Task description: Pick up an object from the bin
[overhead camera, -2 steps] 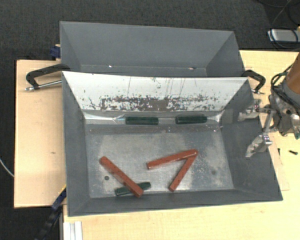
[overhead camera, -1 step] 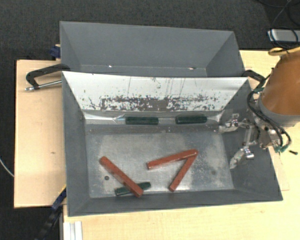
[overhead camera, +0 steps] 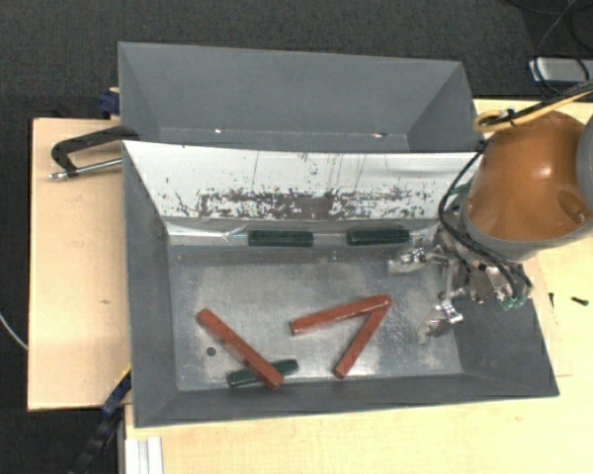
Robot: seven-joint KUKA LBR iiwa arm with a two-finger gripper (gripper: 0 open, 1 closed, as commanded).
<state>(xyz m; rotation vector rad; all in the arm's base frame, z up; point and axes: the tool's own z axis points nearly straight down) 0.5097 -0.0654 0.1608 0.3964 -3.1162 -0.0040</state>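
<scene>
Nearest the gripper (overhead camera: pixel 443 316): the level red stick (overhead camera: pixel 338 316), flat on the floor of the bin (overhead camera: pixel 148 294), a little right of the middle. Runs almost left to right, rising slightly toward its right end. Meets there the upper end of the steep red stick (overhead camera: pixel 359 344), also flat on the floor, slanting down and left toward the near wall. Together make a narrow V, open to the left, its tip turned to the gripper and lying just beside it, apart from it.

To the right of that tip, the gripper, low inside the bin, over bare grey floor close to the right wall. How wide it stands: cannot tell, lost among the tangle of metal parts at the wrist. Above it, the rounded orange cover (overhead camera: pixel 529 181) of the arm, reaching in over the right rim, with dark cables looping along its left side.

Farther out, in the near left part of the floor, a third red stick (overhead camera: pixel 239 348), slanting from upper left to lower right. Crosses over the front green bar (overhead camera: pixel 240 378) at its lower end, close to the near wall; touching there, the green ends showing on both sides of it.

At the far edge of the floor, against the foot of the scratched back wall, the left green bar (overhead camera: pixel 280 237) and the right green bar (overhead camera: pixel 378 235), end to end in one line, a short gap between them, well apart from the sticks.
</scene>
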